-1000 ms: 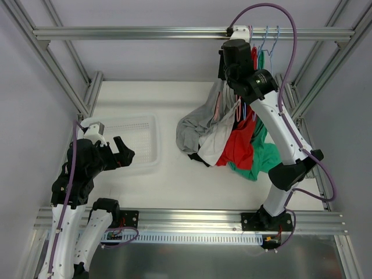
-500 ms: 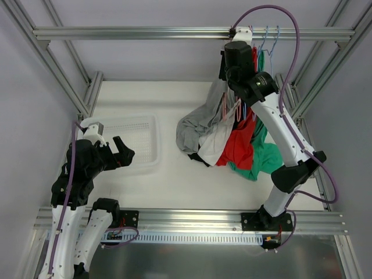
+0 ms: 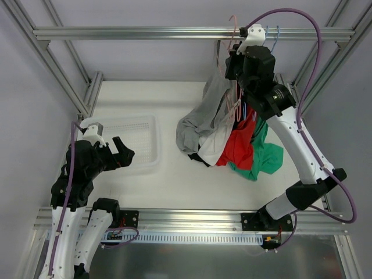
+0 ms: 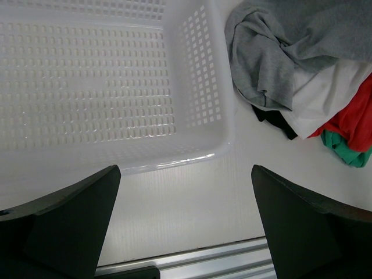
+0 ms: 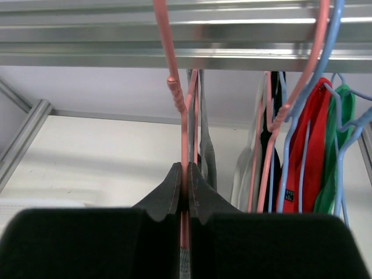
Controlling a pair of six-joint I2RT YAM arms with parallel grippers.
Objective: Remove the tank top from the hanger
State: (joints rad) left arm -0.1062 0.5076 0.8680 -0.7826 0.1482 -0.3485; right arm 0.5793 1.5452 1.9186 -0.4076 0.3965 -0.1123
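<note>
My right gripper (image 3: 231,58) is up by the top rail, shut on the thin pink hanger (image 3: 233,28) just below its twisted neck. In the right wrist view the wire of the hanger (image 5: 174,87) runs straight between the pressed pads of that gripper (image 5: 186,187). The light grey tank top (image 3: 197,125) hangs from it, and its lower part lies bunched on the table; one strap of the tank top (image 5: 206,157) shows behind the fingers. My left gripper (image 3: 122,152) is low at the left, open and holding nothing. It (image 4: 185,171) faces the table by the basket, with the tank top (image 4: 261,58) far off.
A white perforated basket (image 3: 152,142) sits left of the clothes. A white top (image 3: 216,144), a red one (image 3: 238,145) and a green one (image 3: 264,160) hang beside the tank top on another pink hanger (image 5: 290,99) and blue hangers (image 5: 325,64). The aluminium rail (image 3: 133,33) spans the top.
My right gripper has shut on the pink hanger and risen with it; the hook now shows above the rail. The left arm has not moved.
</note>
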